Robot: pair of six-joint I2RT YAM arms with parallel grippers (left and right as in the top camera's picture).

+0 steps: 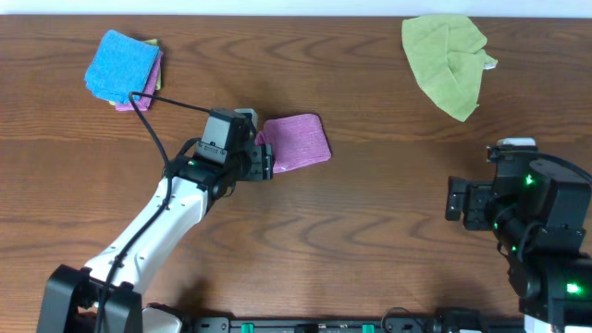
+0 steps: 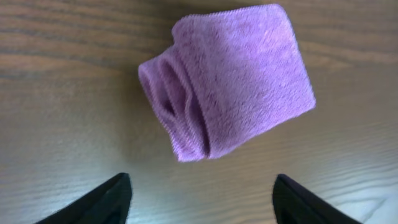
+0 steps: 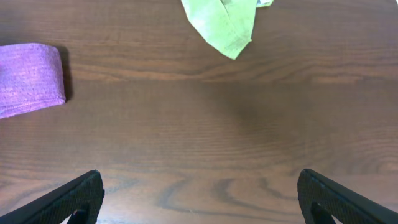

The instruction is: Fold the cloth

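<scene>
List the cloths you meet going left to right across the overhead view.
blue cloth on top of a small stack → folded lilac cloth → crumpled lime-green cloth

Robot lab bench: two arms at a wood table, green cloth well right of the left claw.
</scene>
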